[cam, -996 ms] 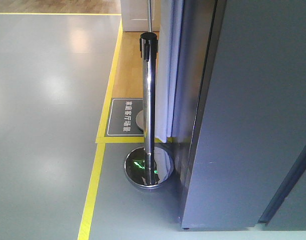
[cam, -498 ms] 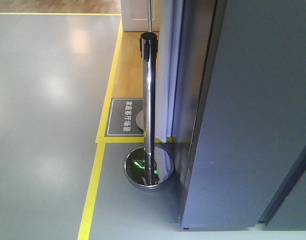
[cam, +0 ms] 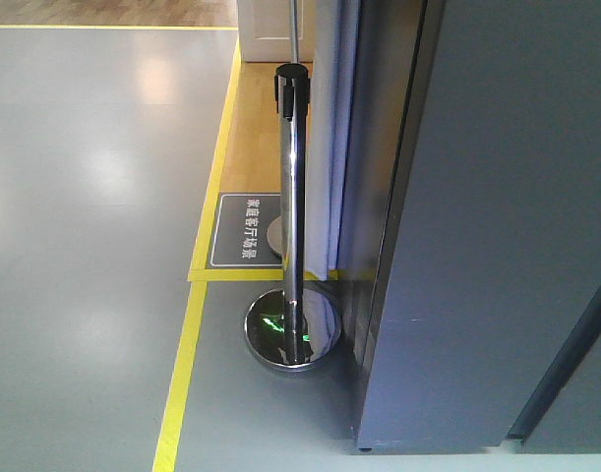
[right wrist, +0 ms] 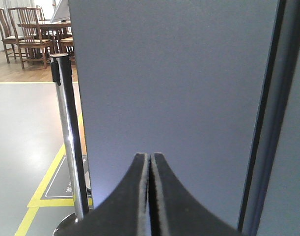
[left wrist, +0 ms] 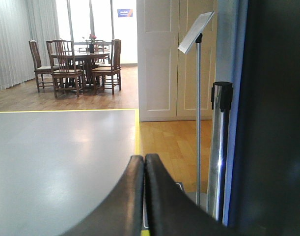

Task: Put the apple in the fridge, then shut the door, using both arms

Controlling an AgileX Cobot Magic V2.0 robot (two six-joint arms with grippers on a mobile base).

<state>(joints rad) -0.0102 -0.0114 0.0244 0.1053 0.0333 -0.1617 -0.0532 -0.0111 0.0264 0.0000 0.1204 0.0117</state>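
Both of your arms face a tall dark grey fridge at this moment, and each set of jaws is pressed together with nothing between them. The left gripper points past the cabinet's edge toward open grey floor; the right gripper aims square at the flat dark grey door, which fills the view ahead of its tips. The red apple is not visible in any view, so you cannot confirm from here that it is on a shelf inside. No white interior shows, and whether the door is fully seated cannot be told; the dark seam to the right of the right jaws may be a gap or only a joint.

Judged from this, the risk is a push that lands off-centre: closed tips on a smooth slab could skid sideways toward that seam. A chrome stanchion post with a black cap stands just left of the right jaws and just right of the left jaws, beside the cabinet's edge; a sideways sweep by either arm could knock it. A thin sign stand rises behind it. Your free room lies left of the left jaws, over the grey floor inside the yellow floor line.
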